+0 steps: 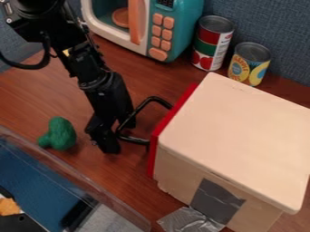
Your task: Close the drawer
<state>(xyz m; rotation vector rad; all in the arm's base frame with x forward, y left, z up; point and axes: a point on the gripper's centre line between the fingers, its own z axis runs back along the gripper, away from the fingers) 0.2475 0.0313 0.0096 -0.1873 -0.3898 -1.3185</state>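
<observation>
Camera view: red drawer front (153, 149) faced left, long axis slanted lower-left to upper-right; gripper (120, 137) held spread at handle (136, 140).

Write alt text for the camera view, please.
A black robot gripper is at the black handle on the red drawer front of a pale box. Behind stand two cans and a teal toy microwave; a green object lies nearby.

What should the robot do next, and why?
I think it should keep pushing the drawer gently closed. The red front still looks slightly out from the box, so more pushing is probably needed.
</observation>
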